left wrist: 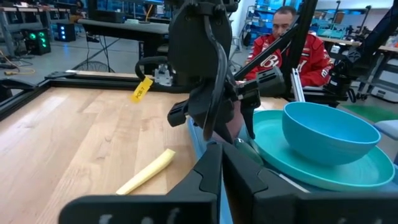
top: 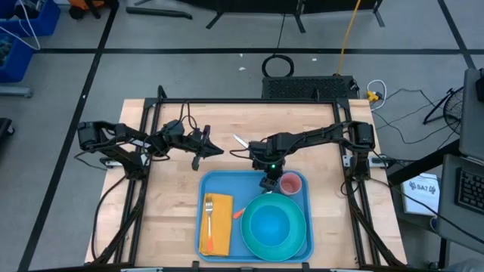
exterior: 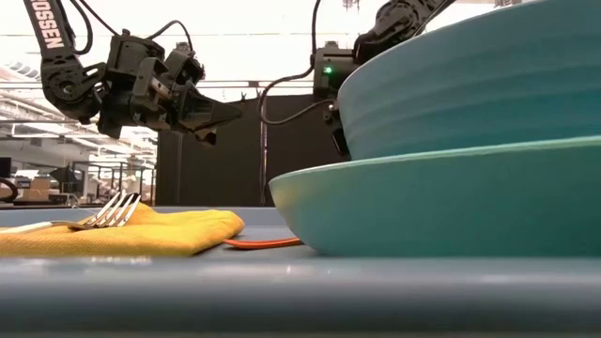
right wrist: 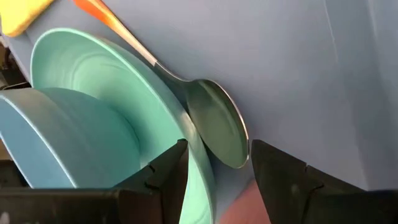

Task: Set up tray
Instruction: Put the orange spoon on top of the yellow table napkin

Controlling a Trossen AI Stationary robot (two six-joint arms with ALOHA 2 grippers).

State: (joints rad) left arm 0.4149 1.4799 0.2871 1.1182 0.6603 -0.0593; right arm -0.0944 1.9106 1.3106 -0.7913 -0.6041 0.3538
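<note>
**Tray and gripper positions, seen from above and from both wrists**

Tray [top: 254,180], blue and rectangular, lies on the near middle of the wooden table [top: 174,196]. It carries a yellow napkin [top: 219,215] with a fork [top: 209,224] on its left part, a turquoise plate [top: 299,239] bearing a blue bowl [top: 269,224] on its right part, and a pink cup [top: 290,183] in its far right corner. An orange-handled spoon [right wrist: 211,124] lies on the tray floor just beside the plate rim. The right gripper [top: 269,180] hangs low over the tray's far edge, next to the cup, its fingers [right wrist: 273,177] standing apart above the spoon's bowl. The left gripper [top: 214,151] is held above bare table, beyond the tray's far left corner, its fingers [left wrist: 208,171] closed together with nothing between them
</note>
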